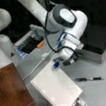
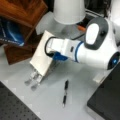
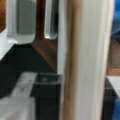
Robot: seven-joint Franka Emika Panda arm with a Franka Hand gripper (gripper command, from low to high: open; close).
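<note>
A white board (image 1: 57, 90) leans tilted with its lower edge in a small metal stand (image 1: 77, 105); both front views show it (image 2: 41, 56). My gripper (image 1: 56, 65) is at the board's upper edge, shut on it, and a blue finger (image 2: 58, 56) presses on the board's face. In the wrist view the board's edge (image 3: 85, 60) runs upright through the middle, with a grey, dark-tipped finger against its left side.
A black pen (image 1: 89, 79) lies on the grey table (image 1: 102, 92) right of the board (image 2: 65, 93). A brown wooden box (image 1: 12, 92) stands at the left. A black block (image 1: 99, 40) fills the right. A blue book (image 2: 10, 35) lies under wooden pieces (image 2: 22, 12).
</note>
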